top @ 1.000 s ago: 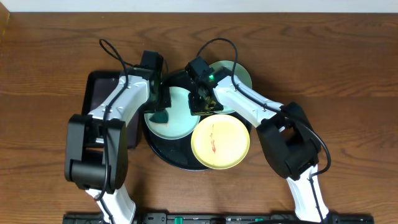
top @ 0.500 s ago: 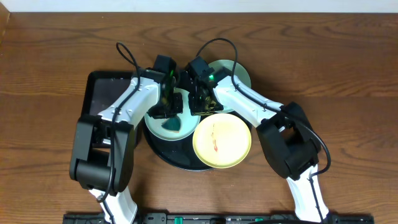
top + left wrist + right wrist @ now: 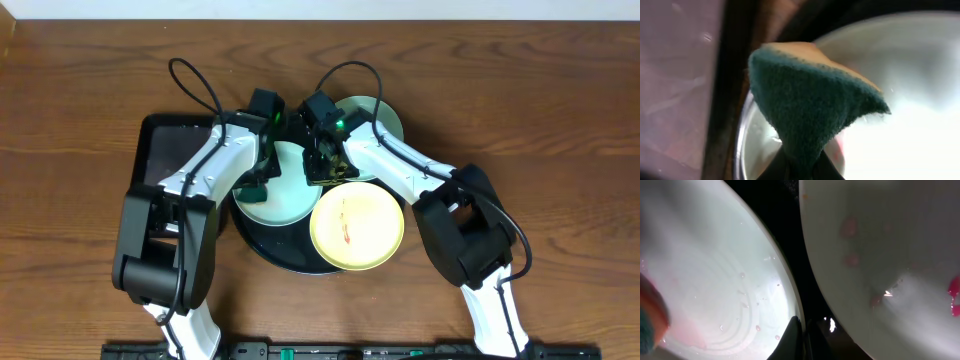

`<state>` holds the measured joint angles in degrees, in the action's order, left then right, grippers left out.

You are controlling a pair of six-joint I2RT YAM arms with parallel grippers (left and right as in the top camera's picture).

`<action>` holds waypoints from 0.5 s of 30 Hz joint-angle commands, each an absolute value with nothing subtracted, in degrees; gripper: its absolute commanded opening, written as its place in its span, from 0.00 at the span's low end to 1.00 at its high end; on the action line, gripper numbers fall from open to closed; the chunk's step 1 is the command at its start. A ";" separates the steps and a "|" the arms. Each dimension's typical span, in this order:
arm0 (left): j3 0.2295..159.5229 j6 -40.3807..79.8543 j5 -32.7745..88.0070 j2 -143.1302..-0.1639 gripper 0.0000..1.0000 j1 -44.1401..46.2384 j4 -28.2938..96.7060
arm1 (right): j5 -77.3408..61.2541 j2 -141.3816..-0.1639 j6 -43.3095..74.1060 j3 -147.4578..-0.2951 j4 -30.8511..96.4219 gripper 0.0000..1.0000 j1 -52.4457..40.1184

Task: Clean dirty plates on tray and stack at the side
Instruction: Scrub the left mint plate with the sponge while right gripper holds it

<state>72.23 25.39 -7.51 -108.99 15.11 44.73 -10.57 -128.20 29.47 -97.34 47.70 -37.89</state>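
On the round black tray (image 3: 262,245), three plates (image 3: 385,125) are lying unstacked. The left claw (image 3: 257,180) is pinching a green sponge (image 3: 810,107) over the near mint plate (image 3: 292,200), which is showing a faint pink smear. The right claw (image 3: 799,339), pressed together, is gripping the near mint plate's rim. The yellow plate (image 3: 357,227) is showing red streaks, so most wiping and all stacking are seemingly remaining.

Both jaws pinched closed.

place: robot lab bench | signs: left arm (image 3: 200,170), right arm (image 3: 400,165) at wood table (image 3: 560,100)
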 commanded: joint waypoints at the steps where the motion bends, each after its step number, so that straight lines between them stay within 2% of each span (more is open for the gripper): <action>1: 71.72 19.16 2.39 -109.30 0.07 15.44 45.98 | -10.59 -130.08 28.42 -97.49 48.16 0.01 -37.69; 4: 71.75 15.35 9.47 -109.30 0.08 15.46 45.98 | -10.59 -130.08 28.42 -97.49 48.10 0.01 -37.69; 9: 71.75 15.25 9.63 -109.30 0.07 15.16 42.94 | -10.59 -130.08 28.42 -97.49 48.07 0.01 -37.69; 15: 71.75 17.43 -0.64 -109.30 0.08 14.74 38.11 | -10.57 -130.08 28.40 -97.49 48.21 0.01 -37.69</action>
<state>72.01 16.47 6.11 -108.99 15.11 39.27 -10.59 -128.20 29.47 -97.34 47.70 -37.89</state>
